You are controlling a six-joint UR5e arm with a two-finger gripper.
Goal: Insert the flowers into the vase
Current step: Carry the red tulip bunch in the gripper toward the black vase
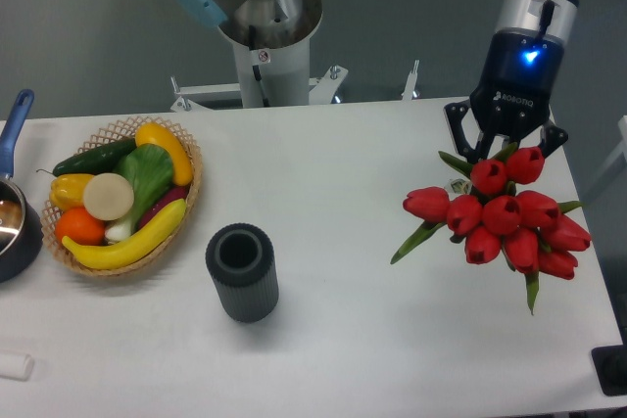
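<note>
The flowers (pixel 505 217), a bunch of red tulip buds with green leaves, are above the right of the table, buds towards the camera and stems hidden behind them. My gripper (pixel 505 152) points more level than down, just behind and above the bunch. Its black finger links (pixel 458 132) flare out to both sides, and its fingertips are hidden behind the top buds, but it holds the stems. The vase (pixel 241 271), a short dark grey ribbed cylinder, stands upright and empty at the centre-left front, far to the left of the gripper.
A wicker basket (pixel 186 205) of fruit and vegetables sits left of the vase. A blue-handled pot (pixel 12 217) is at the left edge. A small white object (pixel 14 366) lies at the front left. The robot base (pixel 265 36) stands at the back centre.
</note>
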